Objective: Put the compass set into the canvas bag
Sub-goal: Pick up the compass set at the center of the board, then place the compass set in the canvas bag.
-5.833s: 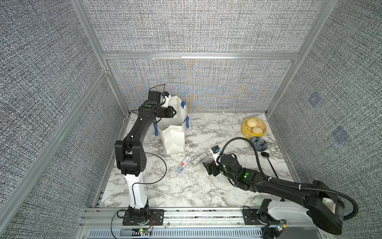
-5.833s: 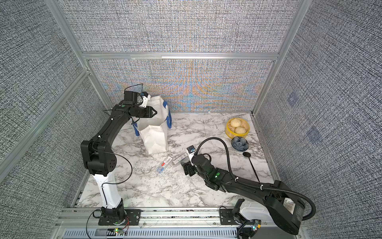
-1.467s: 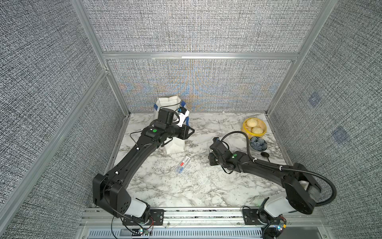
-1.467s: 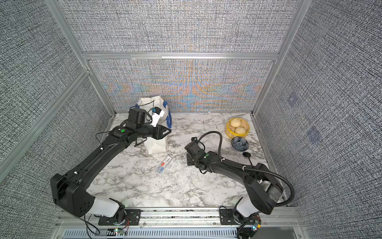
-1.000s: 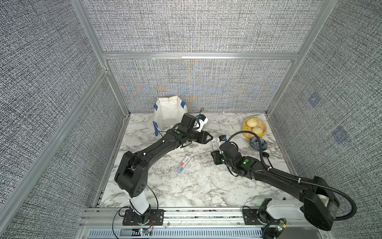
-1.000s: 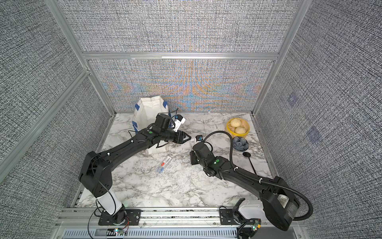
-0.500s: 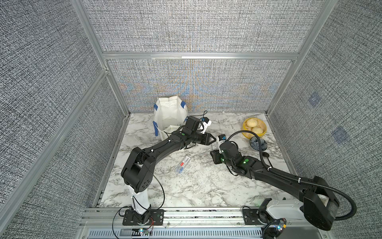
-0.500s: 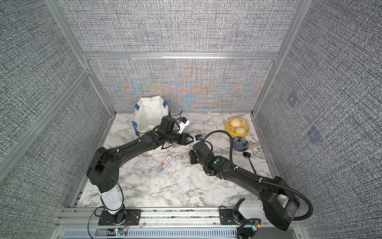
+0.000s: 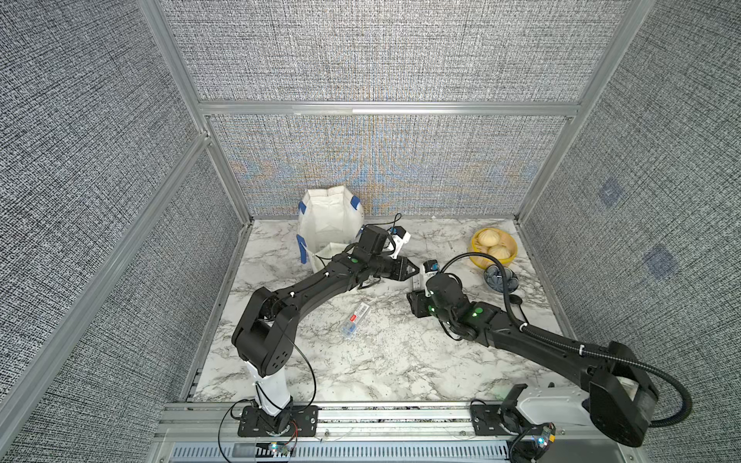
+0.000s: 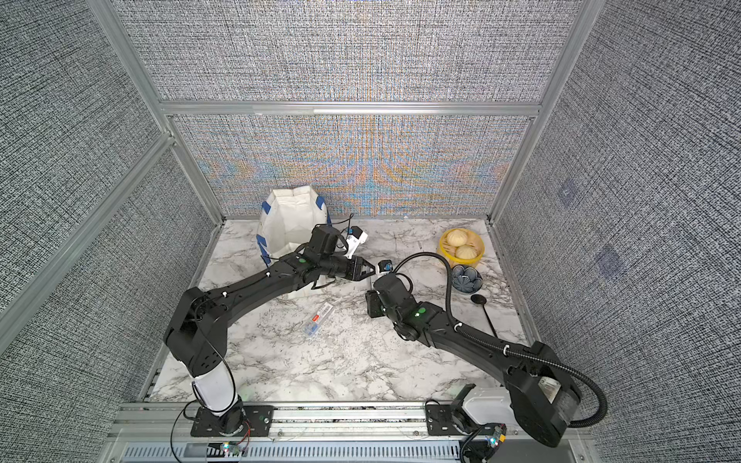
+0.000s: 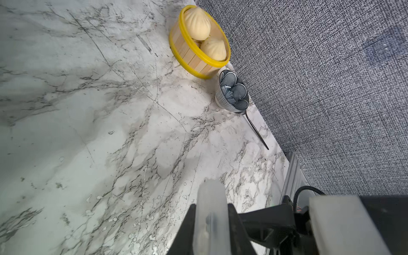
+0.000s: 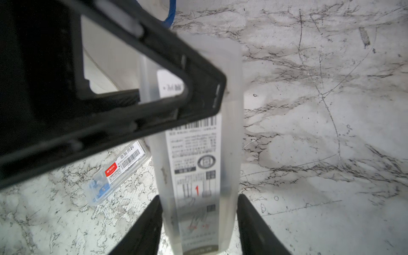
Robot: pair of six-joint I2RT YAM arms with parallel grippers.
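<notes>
The upright white fabric canvas bag point(image 9: 322, 224), with short blue strap handles, stands at the far left with its mouth up. Its soft rim could fold, or the whole bag could tip, if the case strikes it on the way in.

Right of it, over the middle of the marble tabletop point(image 9: 381, 360), the left gripper point(image 11: 210, 220) is clamped across one end of the compass set point(image 12: 198, 165), a long frosted translucent plastic case held clear of the surface. With so short a bite on slick plastic, I judge the case may swing or slide out under its own length.

Further right, the right gripper point(image 12: 198, 198) has its black fingers point(image 12: 251, 220) closed against both sides of the case. They still grip its other end, and a sideways pull before they clear could snag it.

The case looks rigid and flat-sided. It carries a white printed label with a barcode and a red numeral, and its contents show only as dim shapes.
</notes>
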